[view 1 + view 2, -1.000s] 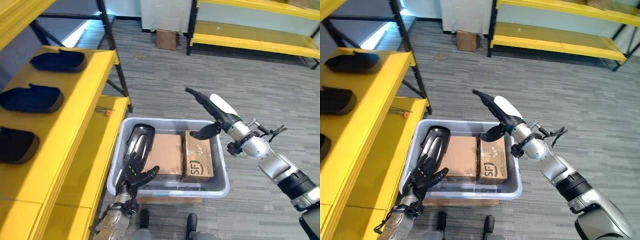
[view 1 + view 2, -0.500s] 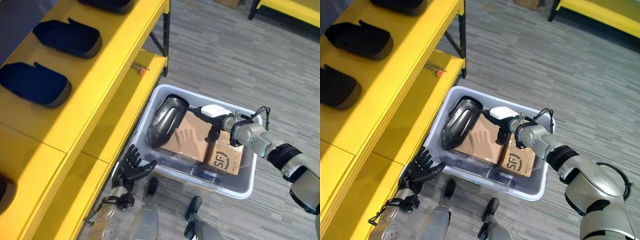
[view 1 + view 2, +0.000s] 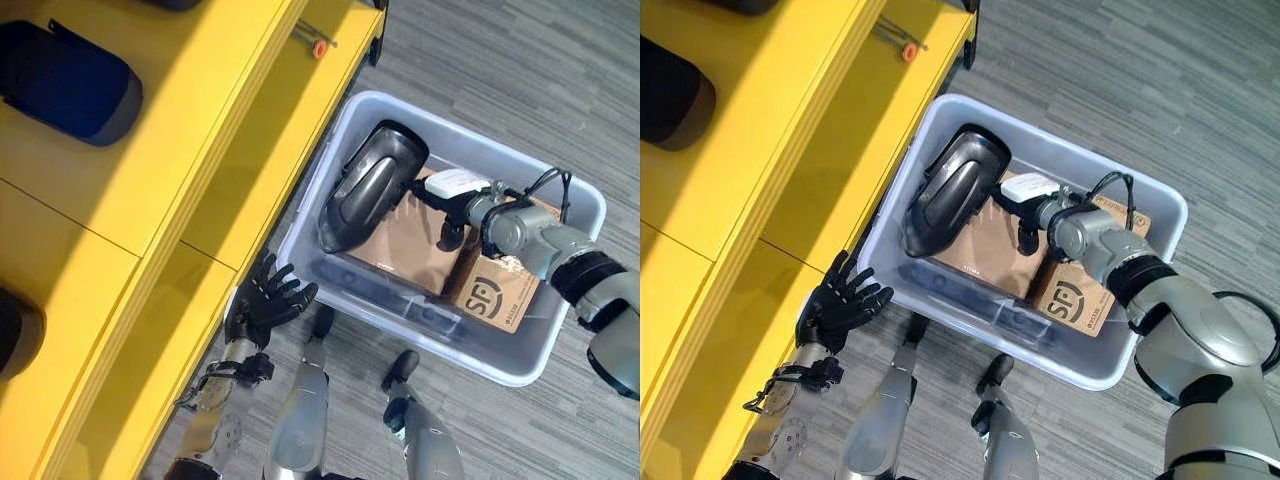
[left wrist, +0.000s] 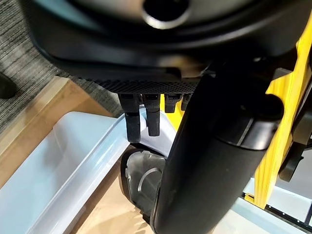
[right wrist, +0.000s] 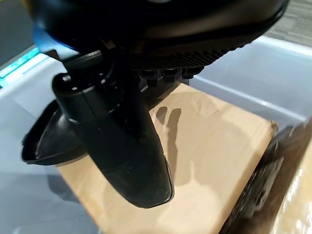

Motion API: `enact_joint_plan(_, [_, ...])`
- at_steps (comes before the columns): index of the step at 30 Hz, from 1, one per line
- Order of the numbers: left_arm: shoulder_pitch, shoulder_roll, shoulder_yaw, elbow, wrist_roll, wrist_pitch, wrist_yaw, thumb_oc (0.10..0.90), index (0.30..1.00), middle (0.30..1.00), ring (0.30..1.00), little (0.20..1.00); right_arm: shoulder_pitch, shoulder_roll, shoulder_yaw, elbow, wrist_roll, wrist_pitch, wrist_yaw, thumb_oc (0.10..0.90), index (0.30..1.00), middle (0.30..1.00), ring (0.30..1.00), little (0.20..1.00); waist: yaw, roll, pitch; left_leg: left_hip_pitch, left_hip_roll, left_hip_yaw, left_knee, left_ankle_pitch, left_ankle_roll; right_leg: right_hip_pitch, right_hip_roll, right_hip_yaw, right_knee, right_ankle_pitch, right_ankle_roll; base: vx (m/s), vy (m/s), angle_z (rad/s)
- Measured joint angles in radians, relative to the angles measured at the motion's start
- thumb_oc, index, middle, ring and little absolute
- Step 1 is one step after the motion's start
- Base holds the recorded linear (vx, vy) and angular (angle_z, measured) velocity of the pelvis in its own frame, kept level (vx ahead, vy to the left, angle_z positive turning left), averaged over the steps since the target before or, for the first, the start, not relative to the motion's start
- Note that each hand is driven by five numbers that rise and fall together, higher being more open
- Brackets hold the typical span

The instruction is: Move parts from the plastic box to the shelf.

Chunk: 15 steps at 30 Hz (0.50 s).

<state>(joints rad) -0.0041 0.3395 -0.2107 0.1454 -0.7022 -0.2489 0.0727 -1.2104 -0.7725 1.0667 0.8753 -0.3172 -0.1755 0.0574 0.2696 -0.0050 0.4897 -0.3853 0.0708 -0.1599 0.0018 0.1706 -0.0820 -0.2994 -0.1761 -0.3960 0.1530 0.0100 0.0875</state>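
left eye view: right hand (image 3: 452,186), fingers loose, beside black part (image 3: 362,196) at box's (image 3: 520,365) 10 o'clock; left hand (image 3: 265,303) splayed; wrap fully before lifting

We're on a warehouse or factory stockroom floor here: a long yellow metal shelf (image 3: 150,170) with broad open tiers runs along the left, and dark moulded parts (image 3: 70,85) are laid out on it in a row, one beside another. Down on the grey striped carpet floor (image 3: 520,90) sits a pale plastic box (image 3: 560,330) of the tote kind, packed with taped cardboard cartons (image 3: 495,290) and another dark moulded part (image 3: 365,195) lying on top of them. Bare racking, bulk parts and shipping cartons, nothing domestic about it.
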Motion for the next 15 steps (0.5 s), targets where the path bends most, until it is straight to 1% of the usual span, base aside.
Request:
enact_joint_plan(4, [-0.003, 0.000, 0.001, 0.000, -0.001, -0.002, 0.010, 0.900, 1.000, 1.000, 1.000, 1.000, -0.030, -0.005, 0.006, 0.002, -0.034, 0.006, -0.017, 0.900, 1.000, 1.000, 1.000, 1.000, 0.000, -0.003, 0.001, -0.012, -0.002, -0.009, 0.008, 0.000, 0.000, -0.026, -0.009, -0.003, 0.049, -0.025, -0.002, 0.00, 0.006, 0.06])
enact_joint_plan(6, [-0.011, 0.000, 0.001, 0.000, -0.001, -0.012, 0.023, 0.900, 1.000, 1.000, 1.000, 1.000, -0.060, -0.009, 0.021, 0.002, -0.059, 0.012, -0.044, 0.900, 1.000, 1.000, 1.000, 1.000, 0.001, -0.006, 0.003, -0.026, -0.002, -0.011, 0.012, 0.000, 0.000, -0.049, -0.014, -0.003, 0.079, -0.038, -0.008, 0.00, 0.001, 0.02])
enact_joint_plan(9, [-0.013, 0.000, 0.003, 0.000, -0.002, -0.021, 0.034, 0.900, 1.000, 1.000, 1.000, 1.000, -0.083, -0.010, 0.024, -0.005, -0.074, 0.022, -0.045, 0.900, 1.000, 1.000, 1.000, 1.000, -0.003, -0.015, 0.008, -0.029, -0.002, -0.012, 0.016, 0.000, 0.000, -0.056, -0.017, -0.003, 0.095, -0.044, -0.009, 0.00, 0.000, 0.00])
enact_joint_plan(15, [-0.014, 0.000, 0.008, -0.001, -0.002, -0.021, 0.035, 0.900, 1.000, 1.000, 1.000, 1.000, -0.103, -0.009, 0.030, 0.002, -0.086, 0.029, -0.059, 0.900, 1.000, 1.000, 1.000, 1.000, -0.003, -0.021, 0.011, -0.036, -0.004, -0.015, 0.026, 0.000, 0.000, -0.060, -0.019, -0.004, 0.102, -0.045, -0.009, 0.00, 0.000, 0.00])
